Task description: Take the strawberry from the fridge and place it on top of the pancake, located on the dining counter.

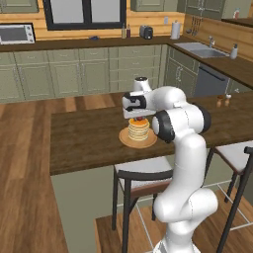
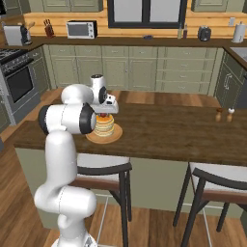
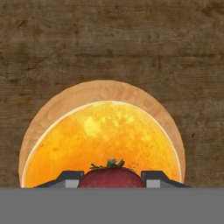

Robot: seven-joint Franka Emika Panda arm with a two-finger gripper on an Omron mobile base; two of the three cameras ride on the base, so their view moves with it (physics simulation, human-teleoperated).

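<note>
While gripper (image 3: pixel 112 185) clasps 1 strawberry (image 3: pixel 111 178), 1 pancake (image 3: pixel 103 144) stack, 1 plate (image 3: pixel 65 101); 2 stools (image 2: pixel 103 169)

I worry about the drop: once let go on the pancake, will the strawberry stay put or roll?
The strawberry, between the fingertips right over the pancake, looks rounded, so it may roll a little. The stack's top appears broad and flat, which probably stops it. It looks small and light.
</note>
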